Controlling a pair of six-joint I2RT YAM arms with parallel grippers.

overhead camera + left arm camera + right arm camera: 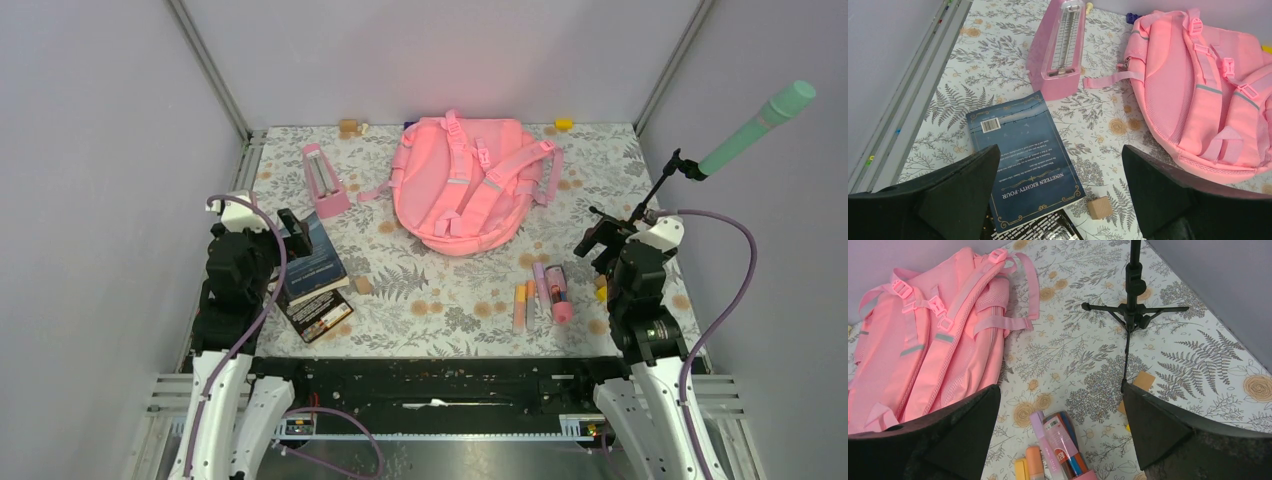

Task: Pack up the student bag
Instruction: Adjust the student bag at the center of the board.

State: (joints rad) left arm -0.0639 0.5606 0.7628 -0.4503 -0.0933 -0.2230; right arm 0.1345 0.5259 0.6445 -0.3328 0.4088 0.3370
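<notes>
— Where's the student bag (460, 185)?
— Lying straps-up at the back of the bench (450, 300), middle. My left claw (1060, 160) and right claw (1060, 400) are both spread wide, holding nothing.

The soft pink fabric student bag (460, 185) lies upper centre on the floral-patterned table (440, 300), the pink triangular metronome (325, 180) just left of it. Lower left, a dark blue paperback book (318, 262) overlaps a black book (318, 312). Pink and orange marker pens (545, 292) lie lower right, a black tripod stand (1132, 310) right of them.
</notes>
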